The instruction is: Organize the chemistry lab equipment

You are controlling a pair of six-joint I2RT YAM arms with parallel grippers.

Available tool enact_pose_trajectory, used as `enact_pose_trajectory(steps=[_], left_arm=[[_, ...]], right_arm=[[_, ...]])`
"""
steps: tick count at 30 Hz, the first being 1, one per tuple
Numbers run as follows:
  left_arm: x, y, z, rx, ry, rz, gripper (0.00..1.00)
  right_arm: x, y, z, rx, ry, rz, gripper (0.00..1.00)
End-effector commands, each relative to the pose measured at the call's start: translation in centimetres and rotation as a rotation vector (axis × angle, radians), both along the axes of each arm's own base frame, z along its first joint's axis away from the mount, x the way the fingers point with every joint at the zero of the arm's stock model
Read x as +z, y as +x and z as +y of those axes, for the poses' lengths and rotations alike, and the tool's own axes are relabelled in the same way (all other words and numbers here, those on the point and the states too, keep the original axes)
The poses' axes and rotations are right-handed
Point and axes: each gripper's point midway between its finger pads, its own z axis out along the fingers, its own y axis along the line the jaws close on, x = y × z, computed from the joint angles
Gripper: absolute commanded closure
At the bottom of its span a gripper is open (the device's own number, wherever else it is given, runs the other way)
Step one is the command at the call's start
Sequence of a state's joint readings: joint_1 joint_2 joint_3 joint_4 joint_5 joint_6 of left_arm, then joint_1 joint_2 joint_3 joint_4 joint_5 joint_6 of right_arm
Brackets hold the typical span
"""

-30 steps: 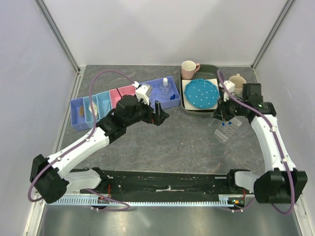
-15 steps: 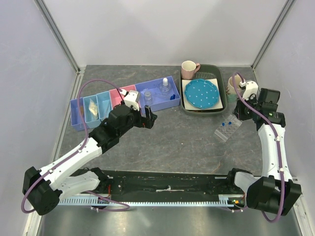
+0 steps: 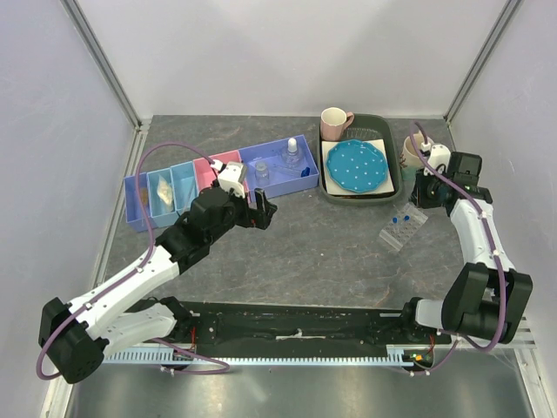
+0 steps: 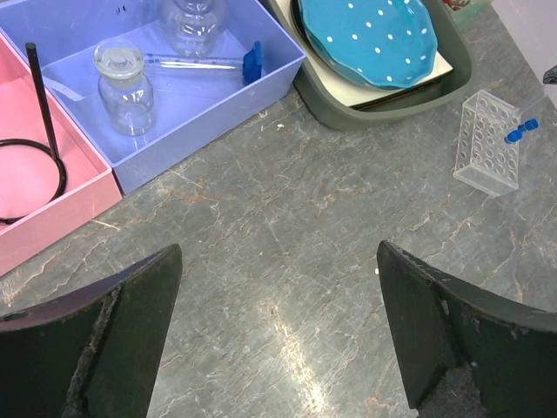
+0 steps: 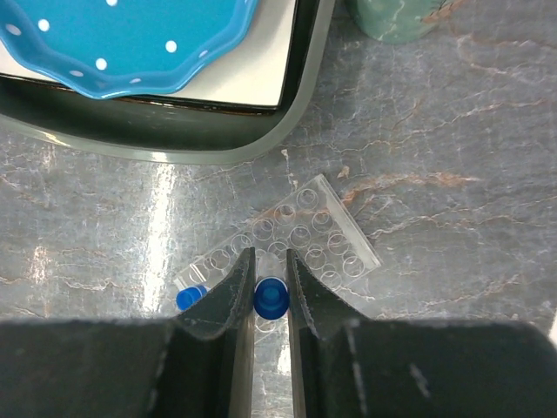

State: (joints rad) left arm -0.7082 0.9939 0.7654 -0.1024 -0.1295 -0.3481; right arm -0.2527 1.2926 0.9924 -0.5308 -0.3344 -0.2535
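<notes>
"Top external view: what had changed over the last second?"

"The left gripper (image 4: 277, 254) had drawn back from the blue bin (image 4: 209, 117). The right gripper (image 5: 270, 254) had backed off the clear tube rack (image 5: 305, 235), rightward."

"And their fingers?"

"Left spread wide, empty, over the grey veined table (image 4: 287, 200). Right pinched nearly together on a blue-capped clear vial; two other blue-capped vials (image 5: 271, 299) showed down on the rack."

"Materials?"

"Transparent plastic rack, rows of round holes, lying beside the green tray's (image 5: 218, 144) rounded corner. A black wire loop (image 4: 42, 100) lay in the glossy pink bin (image 4: 52, 209)."
</notes>
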Motion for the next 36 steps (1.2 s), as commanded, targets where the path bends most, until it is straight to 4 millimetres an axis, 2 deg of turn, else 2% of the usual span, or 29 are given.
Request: enact_pose_trajectory(steps=[1, 10, 14, 25, 36], left_arm=[[0.8, 0.0, 0.1, 0.013, -0.038, -0.022, 0.02], [0.4, -0.1, -0.2, 0.002, -0.043, -0.004, 0.02], [0.3, 0.0, -0.4, -0.006, -0.04, 0.0, 0.02], [-0.1, -0.2, -0.6, -0.015, -0.048, 0.015, 0.02], [-0.4, -0.2, -0.9, -0.023, -0.044, 0.024, 0.02]], right_arm=[[-1.3, 0.5, 0.1, -0.009, 0.027, 0.009, 0.8], [-4.0, -0.7, 0.3, -0.01, 0.032, 0.07, 0.8], [-4.9, -0.6, 0.2, -0.011, 0.03, 0.078, 0.79], [-4.8, 0.5, 0.3, 0.004, 0.037, 0.034, 0.79], [-6.1, -0.9, 1.2, 0.081, 0.03, 0.04, 0.74]])
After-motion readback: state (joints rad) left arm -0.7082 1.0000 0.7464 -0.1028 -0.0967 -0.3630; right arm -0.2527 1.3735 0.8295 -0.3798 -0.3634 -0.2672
